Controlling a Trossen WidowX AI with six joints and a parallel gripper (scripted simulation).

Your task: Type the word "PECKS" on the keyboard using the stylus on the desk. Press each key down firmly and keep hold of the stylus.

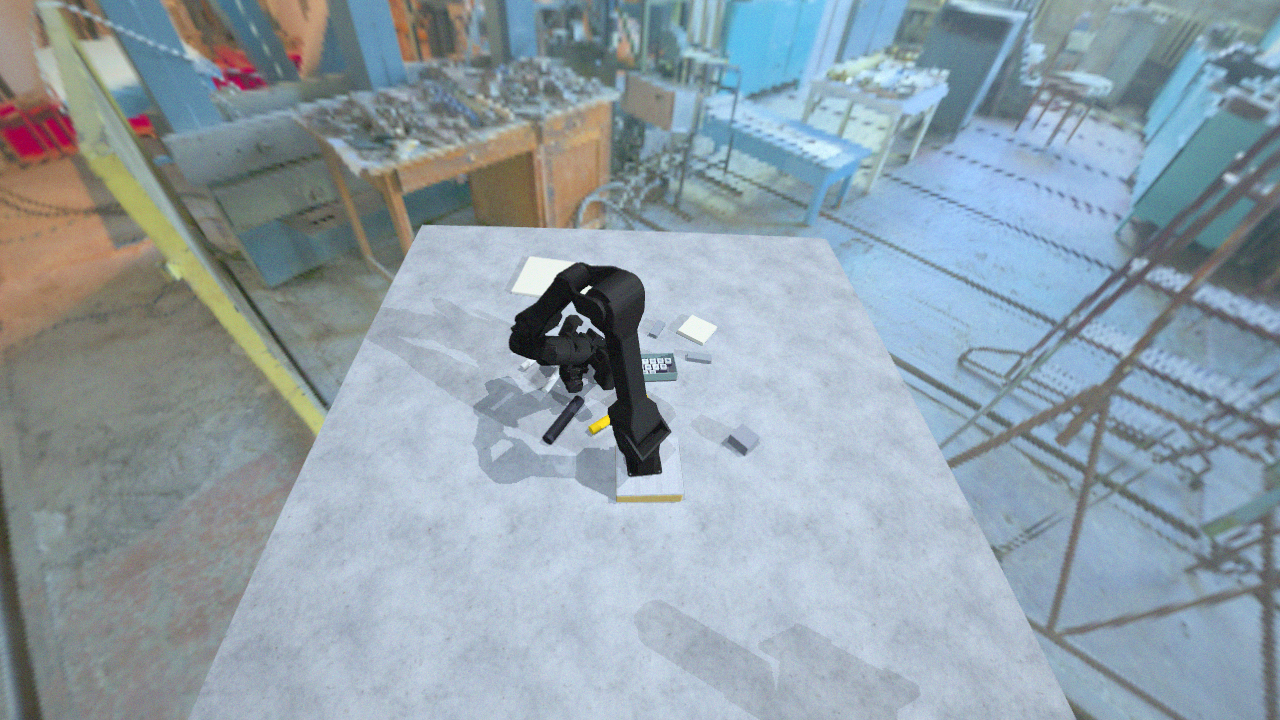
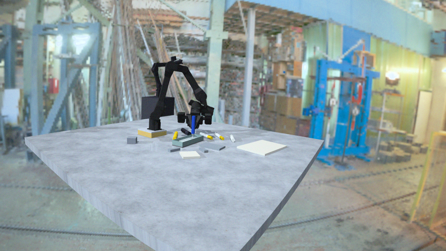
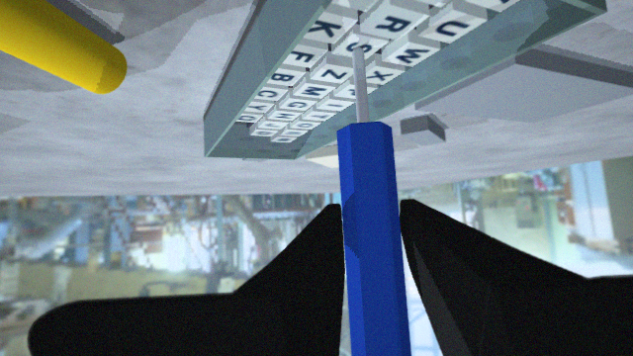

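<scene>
The blue stylus (image 2: 193, 124) (image 3: 373, 237) is upright with its thin grey tip down. My gripper (image 3: 370, 215) is shut on its blue body. The keyboard (image 1: 663, 379) (image 2: 180, 144) (image 3: 242, 84) is a grey-green tray with rows of white lettered keys. In the wrist view the tip is at the S key (image 3: 365, 47) and appears to touch it; how far the key is down is hard to tell. The K key (image 3: 328, 29) is beside it. The shaft partly covers the P key. The E key cannot be made out. The C key (image 3: 268, 94) shows farther along.
A yellow marker (image 1: 598, 425) (image 2: 175, 135) (image 3: 64, 51) and a black cylinder (image 1: 562, 420) (image 2: 185, 131) lie on the arm's side of the keyboard. A grey slab (image 2: 214, 146) (image 3: 524, 94) and a small grey block (image 3: 417, 127) lie across from them. A large cream pad (image 2: 261, 146) lies farther off.
</scene>
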